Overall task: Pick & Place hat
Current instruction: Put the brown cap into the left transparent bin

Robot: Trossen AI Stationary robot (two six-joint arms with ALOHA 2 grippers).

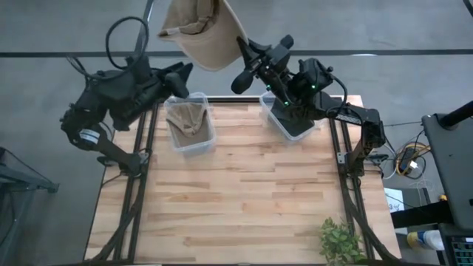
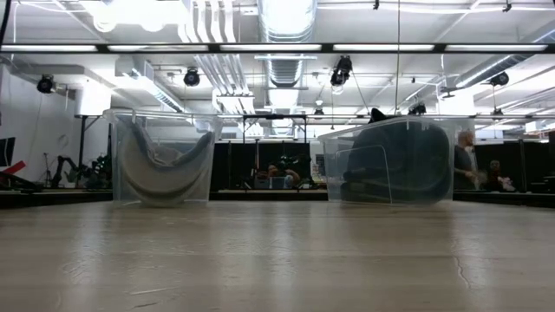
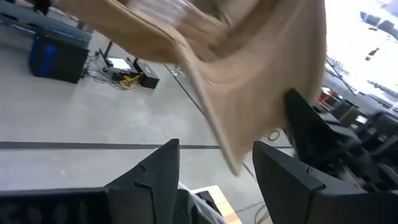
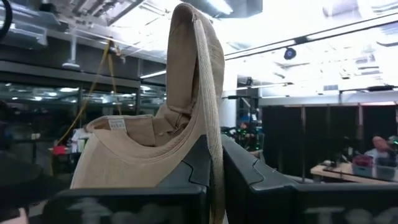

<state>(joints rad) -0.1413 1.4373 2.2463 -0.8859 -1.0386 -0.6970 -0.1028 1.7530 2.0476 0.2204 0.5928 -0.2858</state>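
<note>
The hat [image 1: 201, 33] showed plain tan, another tan hat [image 1: 185, 118] sat in a clear bin [image 1: 191, 124], a dark cap [image 1: 293, 122] filled the second clear bin [image 1: 284, 118], and the tabletop [image 1: 244, 199] was light wood.

Two bins sit side by side at the far edge of the table [image 1: 236, 192]; the left bin [image 1: 191, 123] holds a hat [image 1: 185, 118]; another hat [image 1: 203, 29] hangs high between both arms; a plant [image 1: 341, 240] sits at the near right corner.

Two bins [image 1: 191, 125] [image 1: 287, 118] crowd the table's [image 1: 244, 199] far edge.
</note>
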